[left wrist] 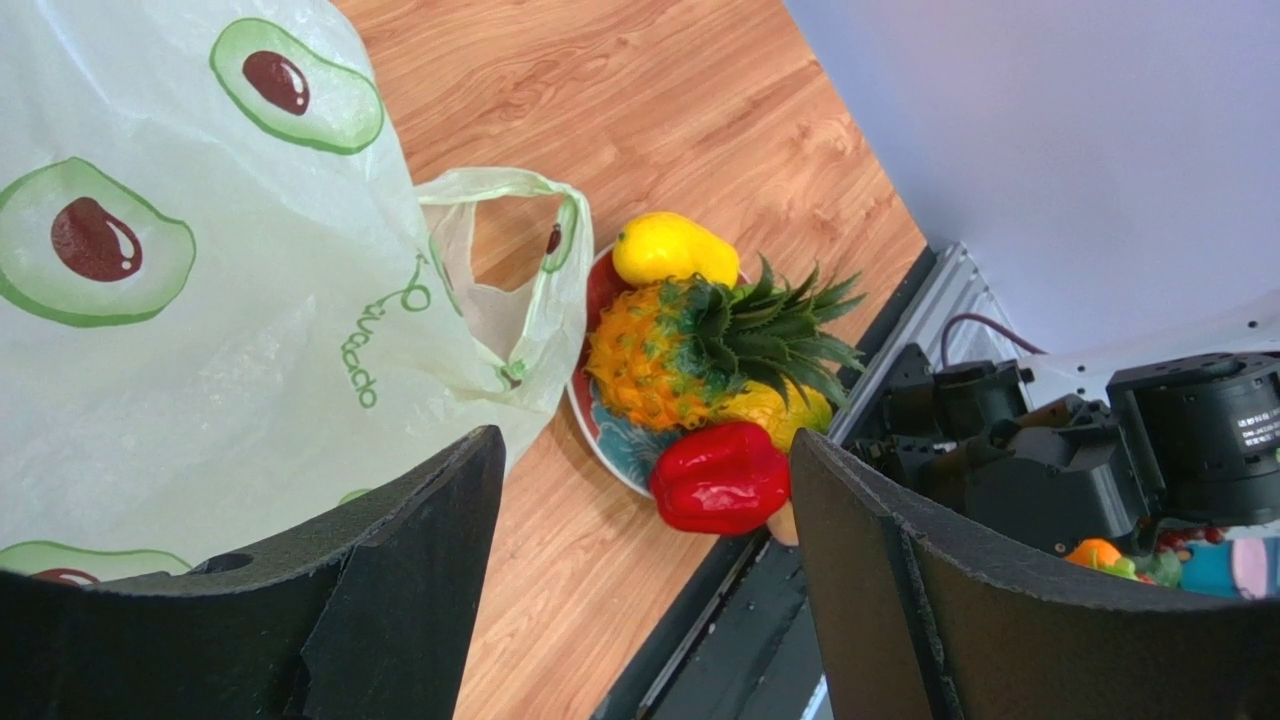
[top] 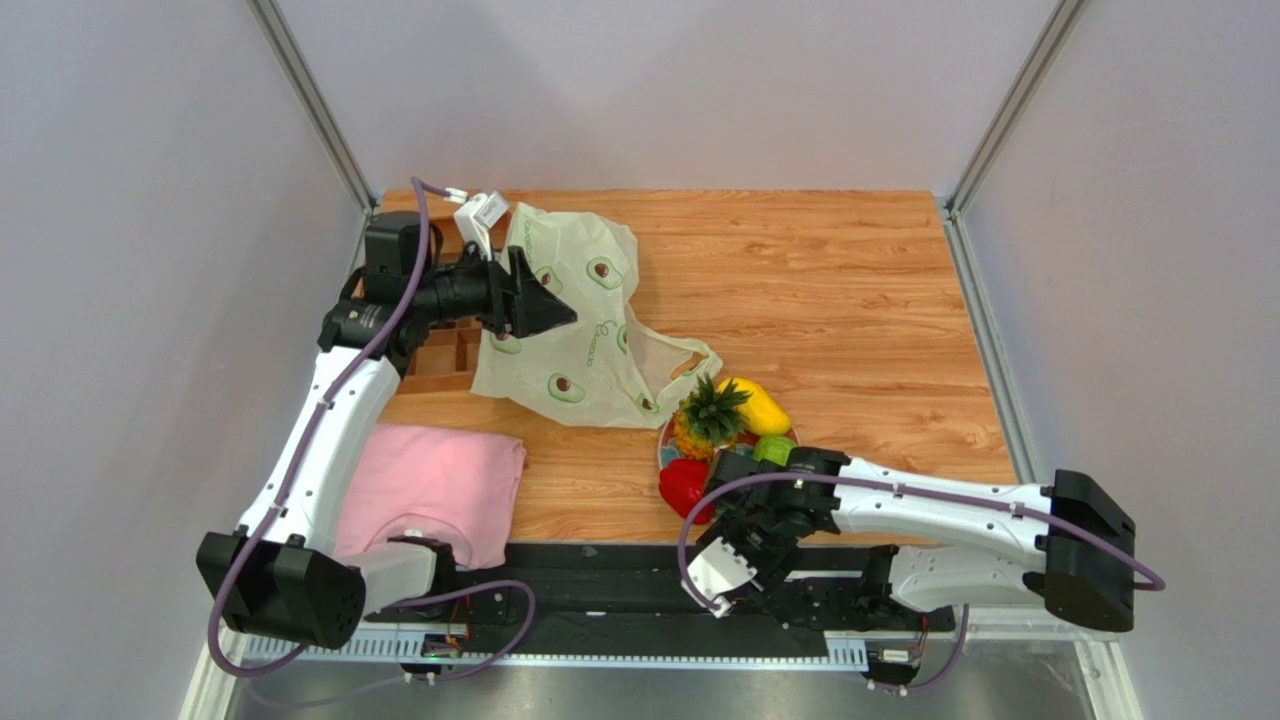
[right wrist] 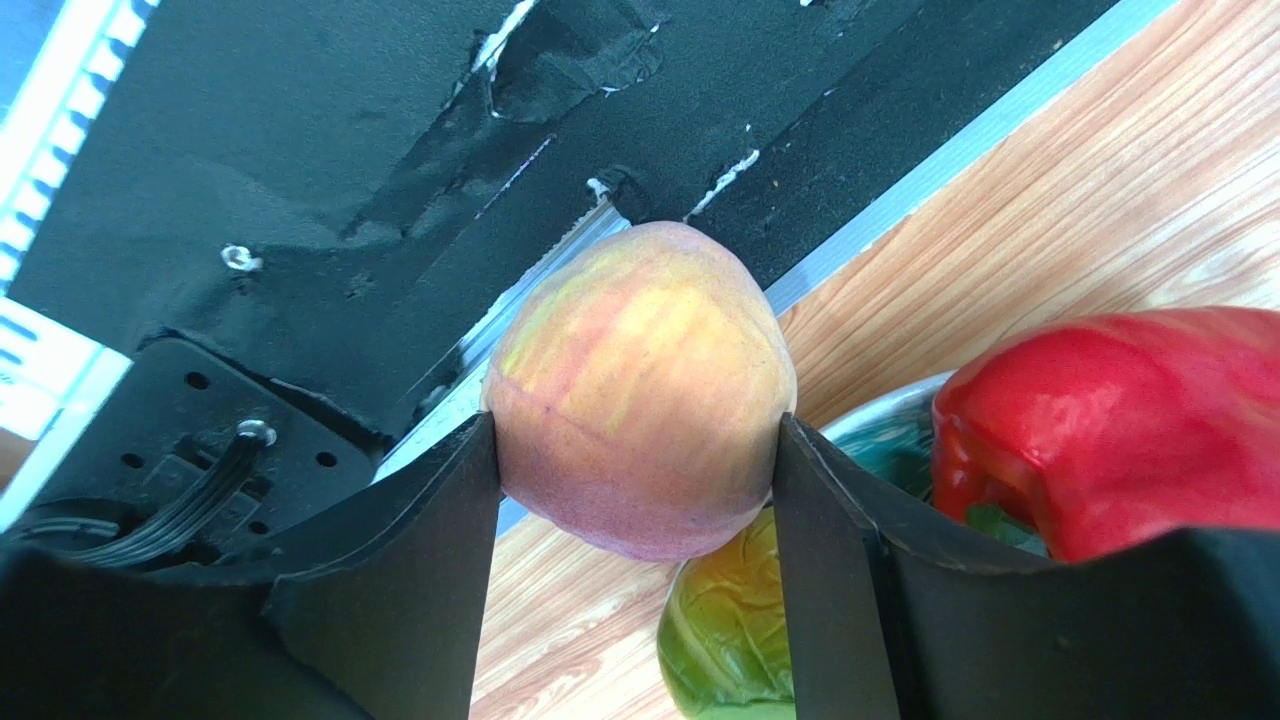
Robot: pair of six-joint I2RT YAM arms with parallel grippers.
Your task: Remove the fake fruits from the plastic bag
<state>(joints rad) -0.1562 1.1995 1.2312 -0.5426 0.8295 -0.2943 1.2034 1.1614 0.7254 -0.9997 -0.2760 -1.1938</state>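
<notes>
Sitting inside right gripper (right wrist: 639,458), peach (right wrist: 639,360) touching both jaws.

This is a robotics lab test cell. A left arm (top: 323,428) and a right arm (top: 932,522), both white and black, are bolted to a black base plate (top: 631,578) at the near edge of a wood-grain counter (top: 842,300). Plain pale panels (top: 676,90) set in aluminium posts (top: 308,98) box the counter in. Purple cables (top: 962,497) run exposed along the arms. The fake fruits (top: 709,420) are glossy plastic props.
</notes>
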